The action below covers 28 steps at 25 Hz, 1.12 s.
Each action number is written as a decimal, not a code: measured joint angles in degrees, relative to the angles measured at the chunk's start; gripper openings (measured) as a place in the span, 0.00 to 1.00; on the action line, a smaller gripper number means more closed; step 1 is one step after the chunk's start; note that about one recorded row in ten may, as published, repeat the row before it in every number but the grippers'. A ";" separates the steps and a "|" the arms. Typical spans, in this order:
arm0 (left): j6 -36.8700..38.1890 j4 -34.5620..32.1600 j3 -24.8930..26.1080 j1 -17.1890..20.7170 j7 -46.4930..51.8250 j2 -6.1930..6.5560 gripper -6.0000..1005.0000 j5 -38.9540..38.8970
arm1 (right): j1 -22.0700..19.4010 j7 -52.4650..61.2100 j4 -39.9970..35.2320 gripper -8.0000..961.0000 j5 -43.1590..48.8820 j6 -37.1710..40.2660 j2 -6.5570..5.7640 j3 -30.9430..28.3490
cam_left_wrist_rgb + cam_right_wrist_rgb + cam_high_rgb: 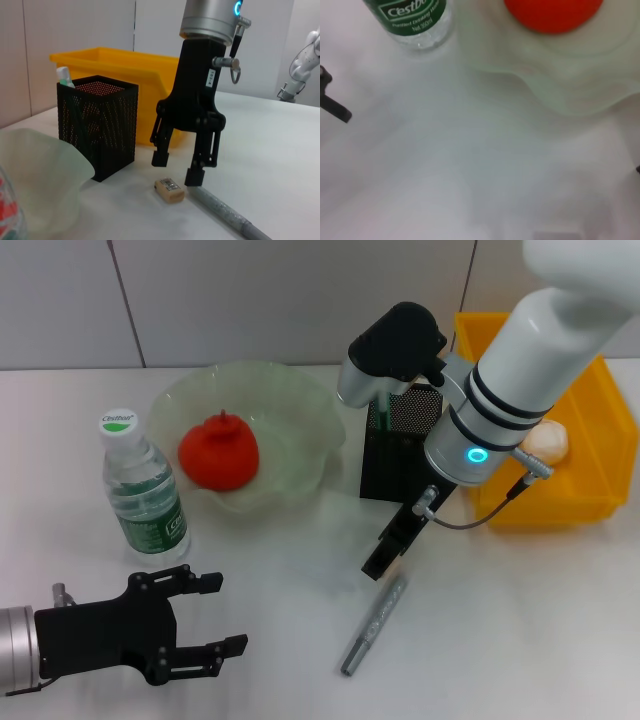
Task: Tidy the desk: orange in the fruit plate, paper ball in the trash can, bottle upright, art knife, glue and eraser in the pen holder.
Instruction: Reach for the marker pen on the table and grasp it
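So the right hand is hanging just above the surface in the middle of the head view, fingers spread apart and gripping nothing. The eraser sits on the surface right under it, roughly between the two fingertips but not touching them as far as I can see. The grey metallic stick lies just beside it, lower center of the head frame.

The pen holder stands right behind the hand, with the glue already poking up out of it. The trash can is at the upper right, and the paper ball is inside.

The orange sits in the fruit plate, upper center-left. The bottle stands upright just left of the plate, cap on.

The left hand is parked down in the lower left corner, fingers apart, nothing in it.
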<state>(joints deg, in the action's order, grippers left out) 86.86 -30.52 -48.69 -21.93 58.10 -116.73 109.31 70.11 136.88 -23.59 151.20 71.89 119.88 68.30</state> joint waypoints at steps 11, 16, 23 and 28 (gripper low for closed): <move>0.07 -0.54 -0.01 -0.22 0.00 -0.51 0.81 -0.30 | -0.21 0.09 0.74 0.80 -6.46 -3.08 0.00 9.53; 0.07 -0.58 0.00 -0.32 -0.01 -0.62 0.81 -0.33 | -0.69 0.22 0.44 0.80 -7.46 -4.11 0.00 12.20; 0.07 -0.59 -0.01 -0.49 -0.01 -0.88 0.81 -0.33 | -0.80 -0.02 0.32 0.80 -7.47 -4.74 0.00 12.72; 0.06 -0.59 -0.01 -0.62 -0.01 -1.03 0.81 -0.33 | -0.88 -0.11 0.39 0.80 -7.47 -4.89 0.00 13.00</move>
<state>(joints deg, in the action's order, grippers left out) 86.92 -31.12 -48.69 -22.55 58.09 -117.76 108.98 69.23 136.77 -23.19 143.73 67.00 119.88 81.30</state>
